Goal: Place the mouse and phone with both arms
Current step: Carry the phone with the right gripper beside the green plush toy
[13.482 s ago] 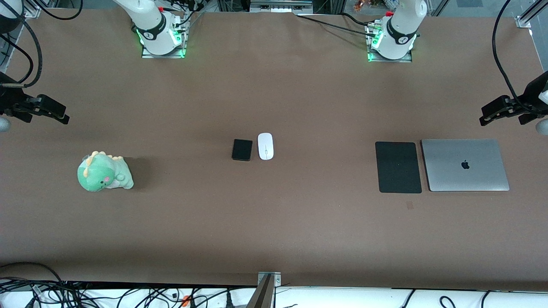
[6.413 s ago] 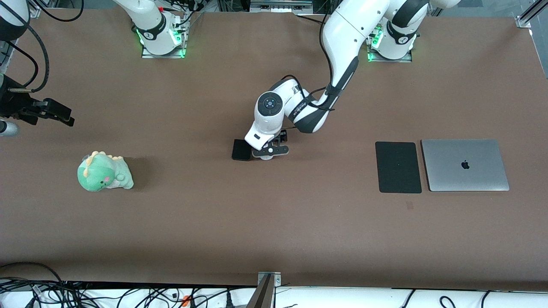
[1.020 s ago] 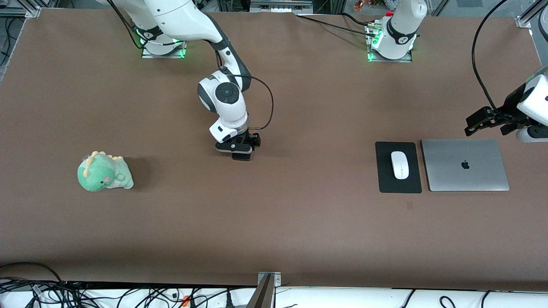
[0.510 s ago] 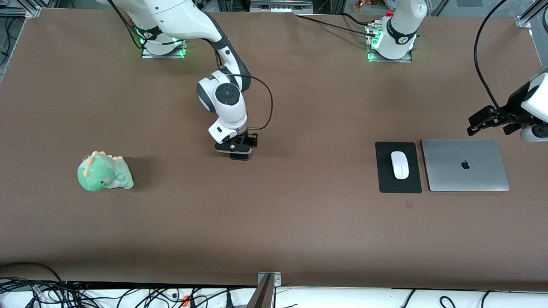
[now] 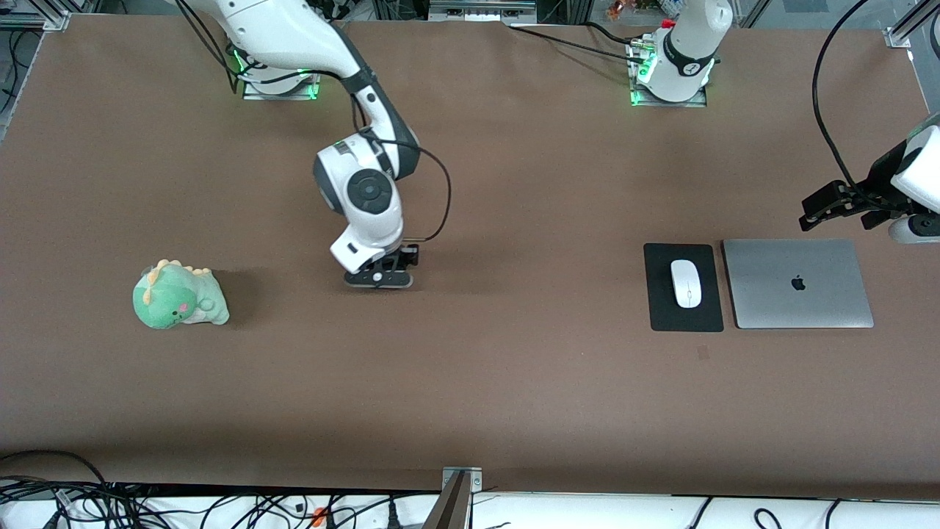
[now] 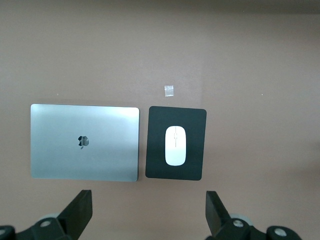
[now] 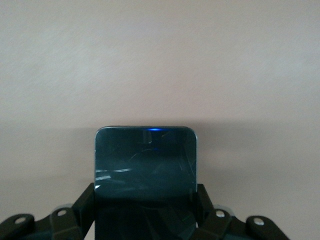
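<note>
The white mouse point(image 5: 686, 283) lies on the black mouse pad point(image 5: 661, 308), beside the laptop, toward the left arm's end of the table; it also shows in the left wrist view point(image 6: 175, 145). My right gripper point(image 5: 380, 278) is shut on the black phone point(image 7: 145, 165) and holds it over the bare table, between the plush toy and the table's middle. In the front view the phone is hidden under the hand. My left gripper point(image 5: 841, 206) is open and empty, up in the air above the laptop's end of the table; its fingers point(image 6: 79, 212) stand wide apart.
A silver laptop point(image 5: 797, 283), lid shut, lies beside the mouse pad. A green plush dinosaur point(image 5: 178, 296) sits toward the right arm's end of the table. A small tape mark point(image 5: 703, 353) lies nearer the front camera than the pad.
My right gripper has lifted the phone off the table and carried it toward the plush dinosaur. The left arm has barely moved.
</note>
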### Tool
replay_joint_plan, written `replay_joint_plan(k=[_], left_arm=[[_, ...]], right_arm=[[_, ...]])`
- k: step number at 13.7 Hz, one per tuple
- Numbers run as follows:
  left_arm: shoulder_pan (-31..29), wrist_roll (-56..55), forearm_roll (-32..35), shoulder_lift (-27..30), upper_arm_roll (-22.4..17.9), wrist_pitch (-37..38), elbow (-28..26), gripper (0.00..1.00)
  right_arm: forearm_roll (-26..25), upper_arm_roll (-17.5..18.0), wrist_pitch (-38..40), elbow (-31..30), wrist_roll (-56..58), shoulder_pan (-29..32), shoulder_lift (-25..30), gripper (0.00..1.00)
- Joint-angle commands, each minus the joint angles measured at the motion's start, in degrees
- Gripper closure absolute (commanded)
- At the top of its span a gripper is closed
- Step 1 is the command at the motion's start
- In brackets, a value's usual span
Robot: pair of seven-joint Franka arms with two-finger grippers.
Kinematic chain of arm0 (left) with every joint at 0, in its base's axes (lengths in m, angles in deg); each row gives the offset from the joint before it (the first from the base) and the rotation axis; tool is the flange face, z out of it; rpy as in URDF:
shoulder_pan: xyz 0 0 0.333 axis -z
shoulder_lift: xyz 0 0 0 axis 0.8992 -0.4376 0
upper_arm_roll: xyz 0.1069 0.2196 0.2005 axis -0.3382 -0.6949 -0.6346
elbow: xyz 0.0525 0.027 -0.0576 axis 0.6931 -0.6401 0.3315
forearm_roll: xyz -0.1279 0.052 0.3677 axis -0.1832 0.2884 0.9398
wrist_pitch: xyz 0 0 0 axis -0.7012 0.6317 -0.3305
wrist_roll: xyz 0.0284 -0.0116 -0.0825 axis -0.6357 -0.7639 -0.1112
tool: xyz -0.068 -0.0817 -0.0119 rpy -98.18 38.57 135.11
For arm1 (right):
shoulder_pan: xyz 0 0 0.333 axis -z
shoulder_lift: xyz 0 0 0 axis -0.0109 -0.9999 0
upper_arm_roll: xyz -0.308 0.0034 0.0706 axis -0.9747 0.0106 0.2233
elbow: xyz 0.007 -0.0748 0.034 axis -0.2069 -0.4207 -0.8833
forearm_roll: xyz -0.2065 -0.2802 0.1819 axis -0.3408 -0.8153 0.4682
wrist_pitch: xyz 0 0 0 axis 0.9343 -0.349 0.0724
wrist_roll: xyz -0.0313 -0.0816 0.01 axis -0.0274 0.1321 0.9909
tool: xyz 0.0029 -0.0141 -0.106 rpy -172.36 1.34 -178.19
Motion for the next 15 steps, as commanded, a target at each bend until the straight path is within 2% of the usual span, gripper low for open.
replay_joint_plan(k=[1, 5, 9, 12, 15], left_arm=[[-0.2, 0.7, 0.9, -0.9, 0.2, 1.4, 1.9, 0.0], [-0.2, 0.7, 0.9, -0.9, 0.2, 1.4, 1.9, 0.0], [-0.2, 0.7, 0.9, -0.9, 0.2, 1.4, 1.9, 0.0], [-0.2, 0.7, 0.9, -0.9, 0.2, 1.4, 1.9, 0.0], [-0.2, 0.7, 0.9, -0.9, 0.2, 1.4, 1.9, 0.0]], right_arm=[[0.1, 0.7, 1.2, -1.2, 6.5, 4.7, 1.9, 0.95], [0.3, 0.8, -1.3, -5.4, 12.3, 11.8, 4.6, 0.95], [0.4, 0.8, -12.3, -14.1, 17.4, 17.5, 7.1, 0.95], [0.4, 0.7, -20.9, -19.3, 18.8, 18.7, 7.0, 0.95], [0.4, 0.8, -23.5, -21.1, 20.4, 19.9, 6.8, 0.95]])
